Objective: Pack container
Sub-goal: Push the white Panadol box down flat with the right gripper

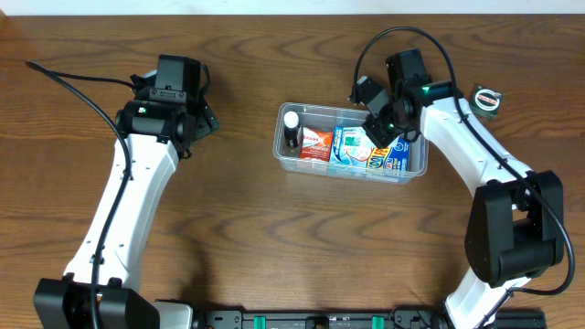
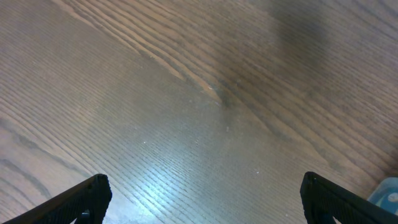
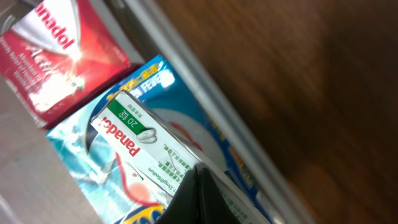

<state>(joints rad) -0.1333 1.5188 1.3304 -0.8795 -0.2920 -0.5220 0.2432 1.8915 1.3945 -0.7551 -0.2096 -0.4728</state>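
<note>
The container, a clear shallow tub, sits at the table's middle. Inside it stand a small white-capped bottle, a red Panadol box and blue-and-white packets. My right gripper hovers over the tub's right half, its jaws pressed together with nothing between them. In the right wrist view the shut gripper rests against a white-and-green Panadol box lying on a blue packet, with the red box beyond. My left gripper is open above bare table, its fingers far apart.
A small round dark object with a green rim lies at the table's far right. A black cable trails across the table's left side. The tub's rim runs diagonally beside brown wood in the right wrist view.
</note>
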